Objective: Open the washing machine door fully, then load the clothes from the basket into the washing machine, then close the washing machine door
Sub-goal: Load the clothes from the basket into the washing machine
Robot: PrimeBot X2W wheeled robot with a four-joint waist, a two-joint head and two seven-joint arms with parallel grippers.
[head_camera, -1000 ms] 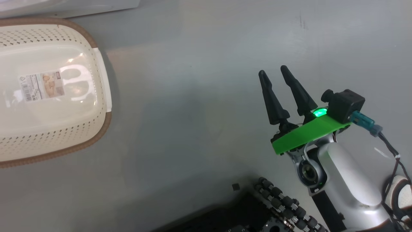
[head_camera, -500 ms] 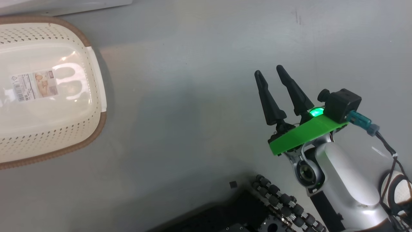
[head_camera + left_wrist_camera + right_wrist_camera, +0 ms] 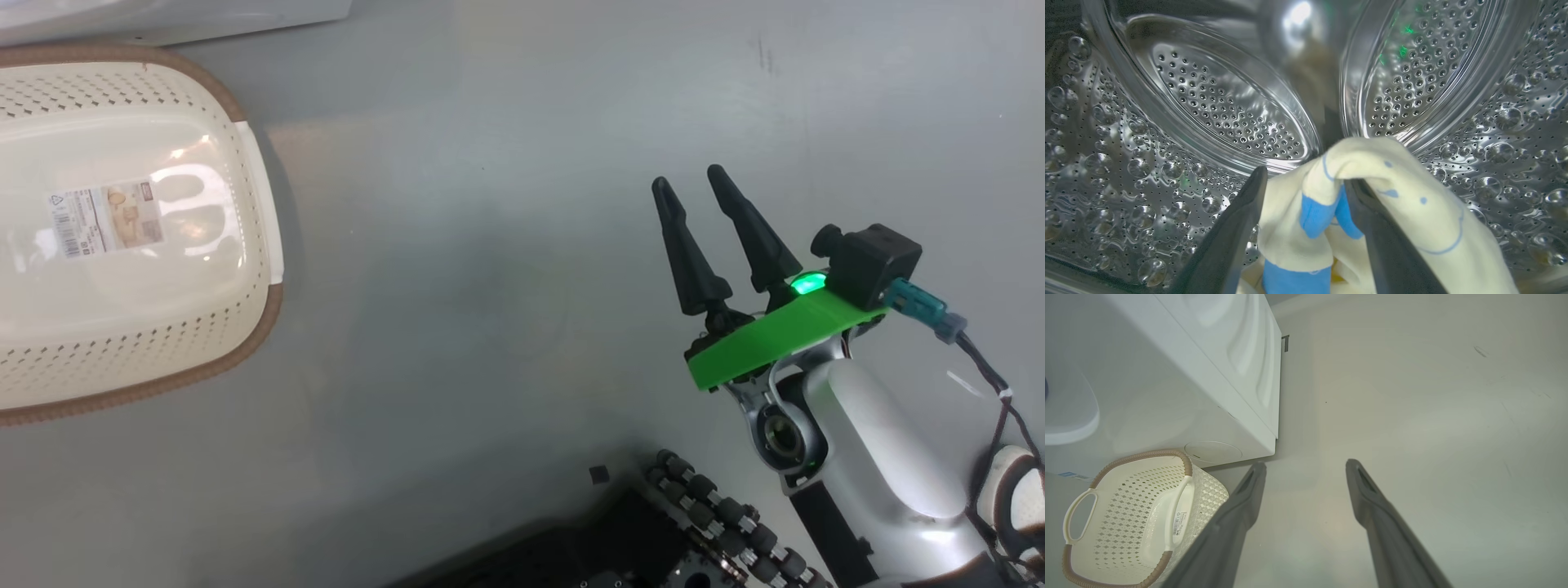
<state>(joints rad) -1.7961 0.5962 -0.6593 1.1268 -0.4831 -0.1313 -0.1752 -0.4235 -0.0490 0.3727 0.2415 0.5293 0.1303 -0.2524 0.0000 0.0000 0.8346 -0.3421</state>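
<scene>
Here: left gripper (image 3: 1306, 175) spread inside drum (image 3: 1126, 163), clothes (image 3: 1412, 196) draped over finger (image 3: 1388, 253); right gripper (image 3: 688, 177) wide above open floor (image 3: 490, 245).

Basket (image 3: 122, 359), half beyond left edge

Grey floor (image 3: 490, 245), as I see it in the head view: smooth and matt. A short dark scuff mark (image 3: 765, 55) sits near its top edge; a small black square bit (image 3: 598, 474) lies lower down. My right wrist view adds a faint scratch (image 3: 1480, 351).
</scene>
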